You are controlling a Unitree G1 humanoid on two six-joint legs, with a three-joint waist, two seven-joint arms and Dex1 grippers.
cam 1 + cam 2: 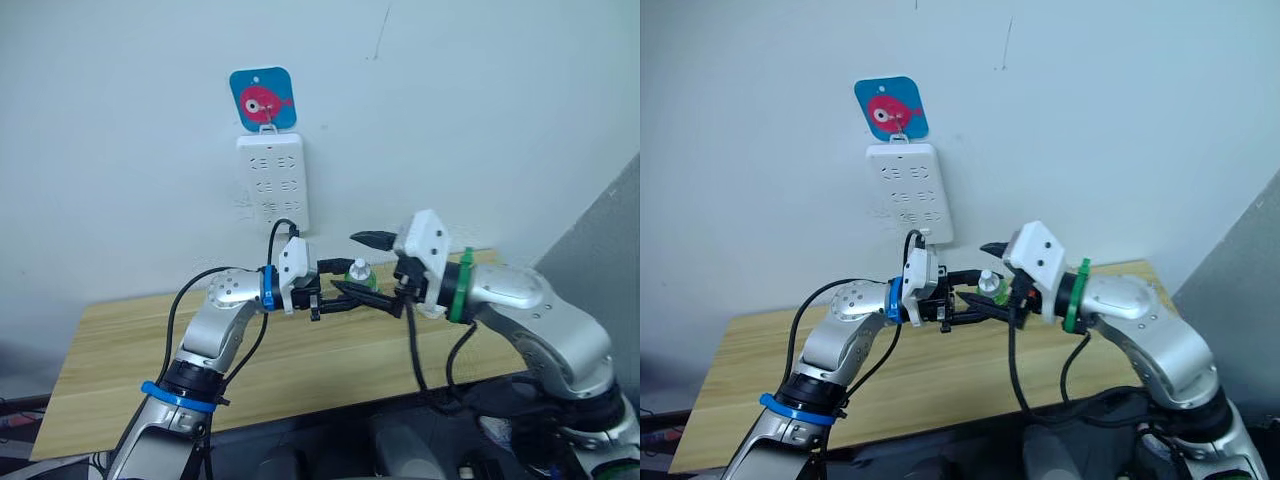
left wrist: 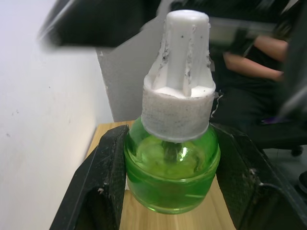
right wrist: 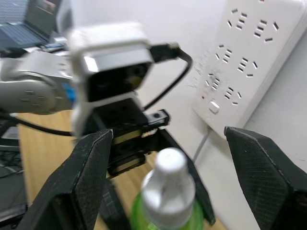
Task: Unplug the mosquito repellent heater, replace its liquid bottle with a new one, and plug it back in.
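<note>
Currently a green bottle with a white wick cap is held upright above the wooden surface, clamped between the left gripper's fingers. Facing it, the right gripper is seen with fingers spread wide on either side of the bottle. Behind, a power strip is hung on the wall under a fish hook.
</note>
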